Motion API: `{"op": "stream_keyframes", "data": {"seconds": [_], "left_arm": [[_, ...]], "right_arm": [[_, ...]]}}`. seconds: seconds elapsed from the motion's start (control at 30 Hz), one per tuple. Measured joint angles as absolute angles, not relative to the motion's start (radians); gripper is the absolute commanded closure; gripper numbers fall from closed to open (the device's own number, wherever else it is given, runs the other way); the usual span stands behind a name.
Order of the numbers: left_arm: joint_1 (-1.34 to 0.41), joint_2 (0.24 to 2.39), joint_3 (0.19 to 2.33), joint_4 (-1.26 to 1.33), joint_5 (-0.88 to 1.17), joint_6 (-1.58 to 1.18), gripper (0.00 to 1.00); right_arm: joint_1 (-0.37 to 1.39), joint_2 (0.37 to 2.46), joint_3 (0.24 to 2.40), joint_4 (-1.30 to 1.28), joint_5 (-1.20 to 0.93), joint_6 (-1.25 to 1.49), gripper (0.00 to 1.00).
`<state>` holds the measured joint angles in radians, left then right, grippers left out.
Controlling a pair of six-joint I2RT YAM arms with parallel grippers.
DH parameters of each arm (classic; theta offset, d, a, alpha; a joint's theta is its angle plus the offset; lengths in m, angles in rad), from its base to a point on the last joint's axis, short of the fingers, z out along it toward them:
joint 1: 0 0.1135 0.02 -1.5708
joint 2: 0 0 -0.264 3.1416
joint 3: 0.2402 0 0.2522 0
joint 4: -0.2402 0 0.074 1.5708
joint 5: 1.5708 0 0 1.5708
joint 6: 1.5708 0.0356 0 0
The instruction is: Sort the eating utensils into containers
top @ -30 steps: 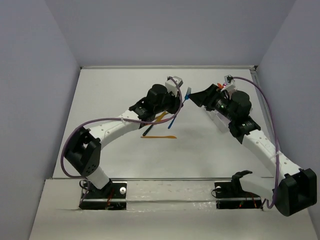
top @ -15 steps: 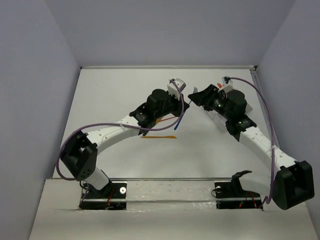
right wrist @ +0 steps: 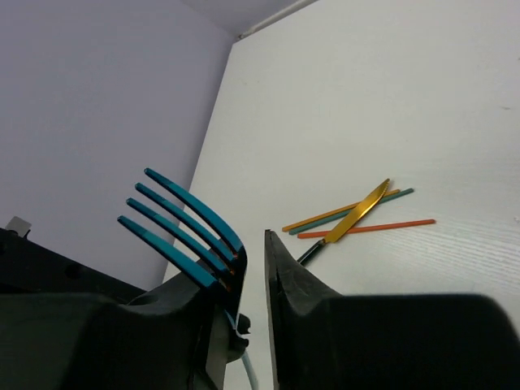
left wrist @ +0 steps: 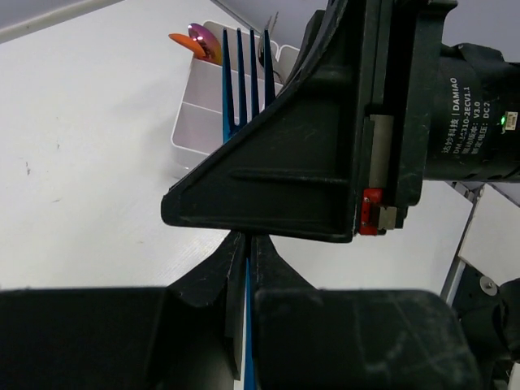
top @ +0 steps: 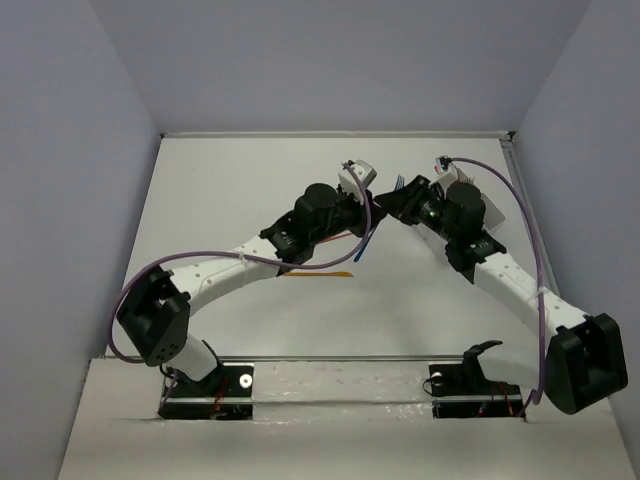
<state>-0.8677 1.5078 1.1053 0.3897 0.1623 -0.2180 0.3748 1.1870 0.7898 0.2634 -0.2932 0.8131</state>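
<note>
1. We find the left gripper (left wrist: 246, 244) pinched fully shut on the flat handle of the blue fork (left wrist: 228, 97). The two black fingers meet on the thin plastic strip with no gap showing.
2. The right gripper (right wrist: 250, 256) has its wedge-shaped matte black jaws set on either side of the same fork, just below the tines. From the right wrist view, the fork lies against one finger and a narrow slit of daylight separates it from the other. We record these jaws as slightly open and not clamped.
3. The fork is glossy blue plastic with four long, straight, tapering tines. It is held up off the table (right wrist: 390, 97), between the two wrists.
4. The container (left wrist: 185, 138) is a white plastic rectangular box with thin upright walls dividing it into compartments. It sits on the table beyond the fork tines, in the left wrist view.
5. Two rounded spoon bowls stick out at the box's far end: an orange spoon (left wrist: 180, 39) and a shiny pink-purple spoon (left wrist: 201, 39) touching it. We cannot tell which compartment holds them.
6. Loose on the matte white table lies a yellow knife (right wrist: 357, 213) with a pointed, leaf-shaped blade. It crosses a thin teal handle (right wrist: 402, 193), and a thin orange handle (right wrist: 370, 228) lies just beside them.
</note>
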Motion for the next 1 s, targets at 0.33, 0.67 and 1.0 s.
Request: {"op": "stream_keyframes", "data": {"seconds": [0.33,0.67,1.0], "left_arm": [[-0.891,1.508,1.105,0.385,0.141,-0.211,0.56],[-0.920,1.432,1.005,0.396,0.117,-0.199,0.02],[-0.935,1.073,0.730,0.432,0.059,-0.239,0.01]], "right_arm": [[0.382,1.171,0.782,0.271,-0.241,0.808,1.00],[0.378,1.150,0.802,0.155,-0.070,0.701,1.00],[0.136,1.114,0.908,0.045,0.102,0.571,1.00]]}}
